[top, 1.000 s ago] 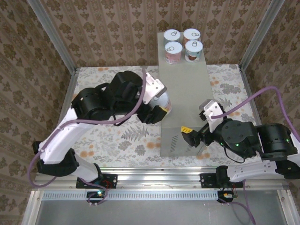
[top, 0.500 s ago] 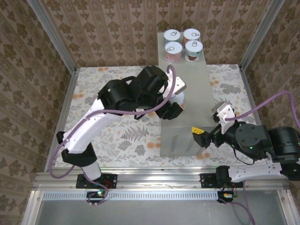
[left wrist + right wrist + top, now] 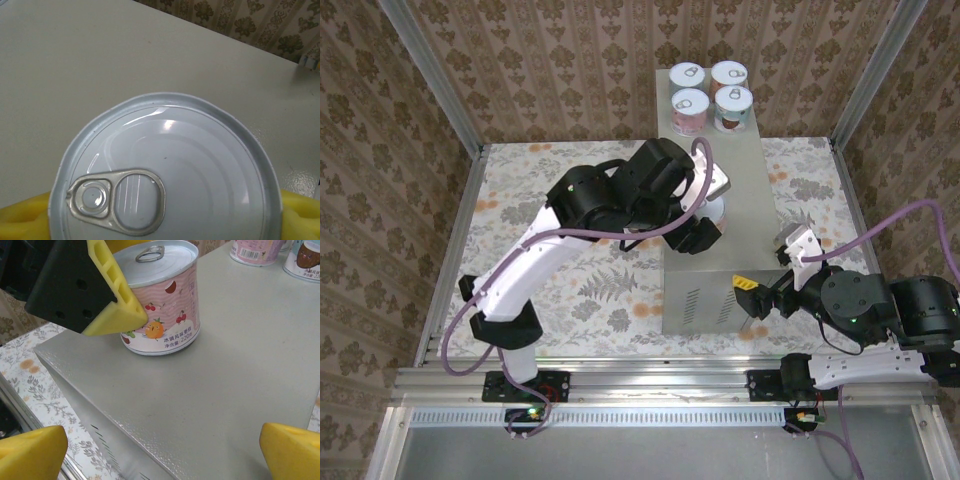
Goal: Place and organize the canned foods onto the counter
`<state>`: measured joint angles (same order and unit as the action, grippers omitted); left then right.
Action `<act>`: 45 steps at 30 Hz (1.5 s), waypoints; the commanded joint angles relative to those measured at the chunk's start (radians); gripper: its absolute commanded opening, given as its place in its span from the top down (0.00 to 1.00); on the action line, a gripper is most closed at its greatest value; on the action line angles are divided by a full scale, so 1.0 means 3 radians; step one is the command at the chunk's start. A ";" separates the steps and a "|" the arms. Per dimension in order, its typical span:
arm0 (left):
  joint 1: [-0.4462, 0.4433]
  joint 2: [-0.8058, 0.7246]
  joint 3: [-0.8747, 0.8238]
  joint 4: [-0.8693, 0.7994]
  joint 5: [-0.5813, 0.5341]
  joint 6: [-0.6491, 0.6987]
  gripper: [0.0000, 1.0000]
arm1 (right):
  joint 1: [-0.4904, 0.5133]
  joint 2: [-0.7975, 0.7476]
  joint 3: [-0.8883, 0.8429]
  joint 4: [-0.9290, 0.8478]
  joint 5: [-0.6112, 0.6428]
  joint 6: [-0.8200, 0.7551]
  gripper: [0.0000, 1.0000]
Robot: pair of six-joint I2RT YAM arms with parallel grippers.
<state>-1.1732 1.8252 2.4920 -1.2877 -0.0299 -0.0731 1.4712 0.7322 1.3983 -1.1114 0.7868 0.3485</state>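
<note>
Clutching can [image 3: 162, 315], left gripper [image 3: 708, 226] over counter [image 3: 742, 180]

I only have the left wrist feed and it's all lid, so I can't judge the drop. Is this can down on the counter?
Observer: Yes. In the right wrist view the can sits base-flat on the counter, toward its left edge.
Operator: Where are the others?
Observer: Four cans stand in a two-by-two block at the counter's far end.
Operator: Is the right arm in the way?
Observer: No. The right gripper is open at the counter's near right corner, apart from the can.
</note>
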 commanded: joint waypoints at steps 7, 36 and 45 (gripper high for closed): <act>-0.0034 -0.0044 0.0142 0.0167 0.0073 0.0150 0.22 | 0.0030 0.0008 -0.0013 0.0007 0.0108 0.0101 0.00; 0.0067 -0.1890 -0.1801 0.0909 0.0033 0.0188 0.00 | 0.0025 0.0286 -0.0481 0.1437 0.0609 -0.0438 0.00; 0.0070 -0.2330 -0.2286 0.0973 0.0090 0.0237 0.00 | -0.0108 0.0427 -0.0743 0.2169 0.0883 -0.0502 0.00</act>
<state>-1.1576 1.1461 1.8328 -1.0306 -0.0120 -0.0246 1.4551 0.8543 1.1915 -0.5953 0.9749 0.2039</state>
